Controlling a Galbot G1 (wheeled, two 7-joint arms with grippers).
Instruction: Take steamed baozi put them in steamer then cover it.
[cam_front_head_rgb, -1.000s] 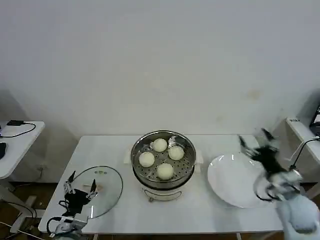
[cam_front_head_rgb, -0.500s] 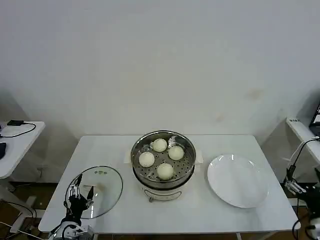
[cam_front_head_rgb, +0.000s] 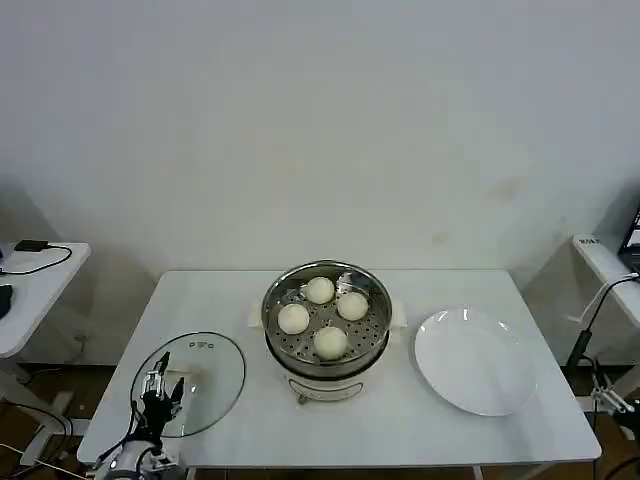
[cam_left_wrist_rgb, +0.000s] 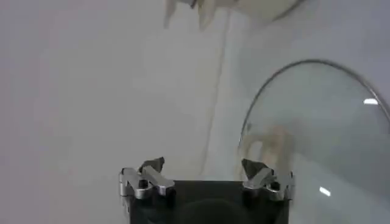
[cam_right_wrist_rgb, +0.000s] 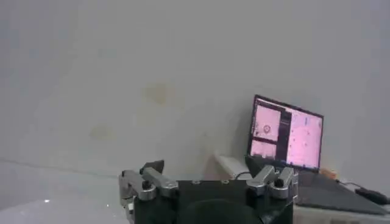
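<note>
Hovering with prongs spread over the glass lid at lower left of the head view, the left tool seems poised to cover the steamer, centre tabletop, holding four steamed baozi; the right tool, spread, idles off-table.

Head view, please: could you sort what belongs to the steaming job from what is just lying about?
Job:
four steamed baozi
steamer holding them
glass lid
left gripper, open over the lid

Lying about:
white plate
side table
right gripper, parked off the table edge
</note>
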